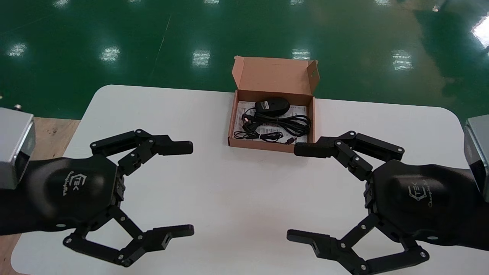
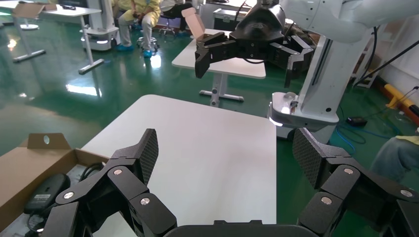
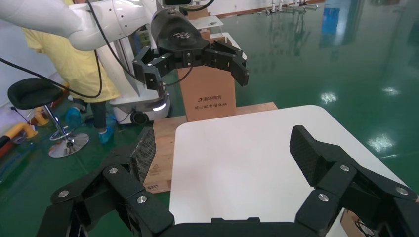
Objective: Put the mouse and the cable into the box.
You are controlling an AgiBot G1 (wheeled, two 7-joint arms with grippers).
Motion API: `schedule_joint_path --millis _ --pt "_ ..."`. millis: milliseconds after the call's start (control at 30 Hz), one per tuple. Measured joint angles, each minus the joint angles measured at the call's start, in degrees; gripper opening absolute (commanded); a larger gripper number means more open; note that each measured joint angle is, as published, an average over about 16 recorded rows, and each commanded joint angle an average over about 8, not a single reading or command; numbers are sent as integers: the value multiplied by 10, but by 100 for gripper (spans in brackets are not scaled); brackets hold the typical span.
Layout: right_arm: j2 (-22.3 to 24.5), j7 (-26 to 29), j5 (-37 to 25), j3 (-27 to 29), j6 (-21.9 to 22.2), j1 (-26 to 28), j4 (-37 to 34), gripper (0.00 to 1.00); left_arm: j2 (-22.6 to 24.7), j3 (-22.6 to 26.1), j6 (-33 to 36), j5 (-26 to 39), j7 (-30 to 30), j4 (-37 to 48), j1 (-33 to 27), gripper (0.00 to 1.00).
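Brown cardboard box (image 1: 273, 78) sits open at the far side of the white table (image 1: 244, 214), with the black computer mouse (image 1: 272, 105) and its coiled black cable (image 1: 280, 128) already inside. My left gripper (image 1: 191, 189) and right gripper (image 1: 292, 192) hang spread wide and empty over the near side — if I reach in carelessly, a finger could hook a cable loop and drag it out.

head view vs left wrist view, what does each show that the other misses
Only the head view: the whole coiled cable inside the box. Only the left wrist view: seated people and other tables behind. Both: the mouse in the box, the white table, and the left pincer and right pincer, both open.
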Motion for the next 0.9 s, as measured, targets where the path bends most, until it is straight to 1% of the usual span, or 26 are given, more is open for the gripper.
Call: schedule_joint_path --millis 900 --pt "-1 -4 -9 -4 1 9 -12 100 7 9 -9 5 3 8 -6 100"
